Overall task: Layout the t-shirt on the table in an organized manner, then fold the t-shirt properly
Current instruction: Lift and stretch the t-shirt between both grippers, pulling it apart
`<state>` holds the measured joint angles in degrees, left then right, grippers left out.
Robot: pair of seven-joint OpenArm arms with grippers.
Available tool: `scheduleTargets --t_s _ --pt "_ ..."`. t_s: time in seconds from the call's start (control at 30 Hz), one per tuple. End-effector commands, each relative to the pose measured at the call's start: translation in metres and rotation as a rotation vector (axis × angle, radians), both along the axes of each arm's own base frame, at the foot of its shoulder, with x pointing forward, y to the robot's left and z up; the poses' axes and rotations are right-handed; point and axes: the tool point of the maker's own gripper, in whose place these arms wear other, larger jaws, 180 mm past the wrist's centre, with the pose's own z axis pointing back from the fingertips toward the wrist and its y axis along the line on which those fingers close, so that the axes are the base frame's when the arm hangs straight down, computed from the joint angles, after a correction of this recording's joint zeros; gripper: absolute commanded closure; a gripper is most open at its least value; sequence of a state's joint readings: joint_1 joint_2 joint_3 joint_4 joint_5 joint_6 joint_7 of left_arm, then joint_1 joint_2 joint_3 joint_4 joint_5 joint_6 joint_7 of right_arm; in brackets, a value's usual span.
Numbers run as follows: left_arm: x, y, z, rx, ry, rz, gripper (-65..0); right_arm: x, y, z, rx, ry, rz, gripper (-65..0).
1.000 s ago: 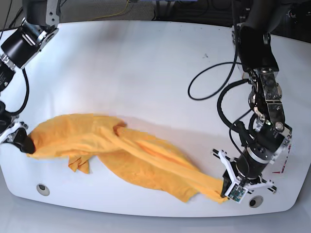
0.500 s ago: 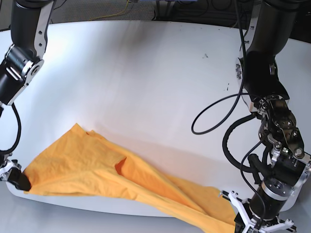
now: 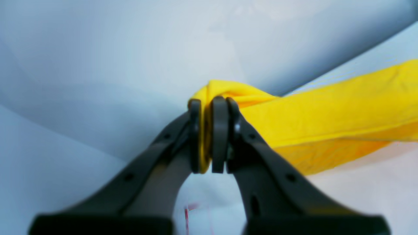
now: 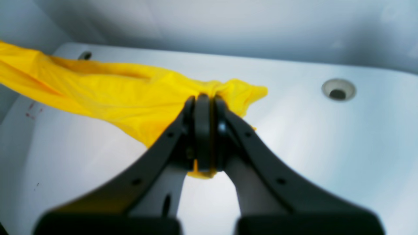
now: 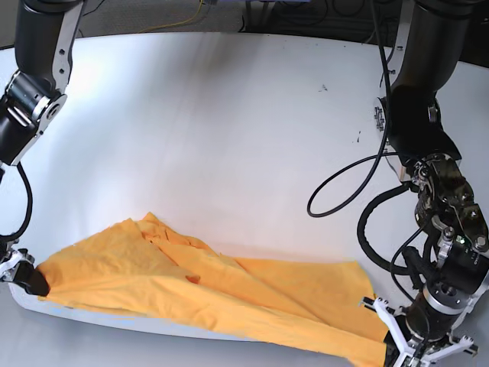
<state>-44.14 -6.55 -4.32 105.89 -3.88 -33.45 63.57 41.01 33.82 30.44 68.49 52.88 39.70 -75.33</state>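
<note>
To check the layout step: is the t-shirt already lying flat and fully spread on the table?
No: the t-shirt is bunched in folds, held up in the air above the table.

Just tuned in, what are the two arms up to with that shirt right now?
Both arms are holding the orange-yellow t-shirt by opposite ends. The left gripper is shut on one bunched end, the right gripper on the other. The shirt is stretched between them in the air above the white table, part of it hanging down. It is wrinkled and partly doubled over, not yet laid flat or folded.
</note>
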Motion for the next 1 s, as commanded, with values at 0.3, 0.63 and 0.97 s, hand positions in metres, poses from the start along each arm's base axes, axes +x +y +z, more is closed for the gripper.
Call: scheduleTargets --t_s 0.3,0.63,0.97 --pt "-0.008 0.023 -0.031 -0.021 0.057 0.059 -3.4 -0.020 -0.026 -0.004 0.032 -0.020 -0.064 0.0" --pt "-0.021 0.024 -0.095 -0.011 0.209 0.067 -3.4 -0.050 -0.026 -0.044 0.069 0.049 -0.061 0.0" --pt "-0.052 0.028 -0.175 0.003 0.416 0.087 -3.2 -0.097 0.006 -0.114 0.274 0.187 -0.015 0.0"
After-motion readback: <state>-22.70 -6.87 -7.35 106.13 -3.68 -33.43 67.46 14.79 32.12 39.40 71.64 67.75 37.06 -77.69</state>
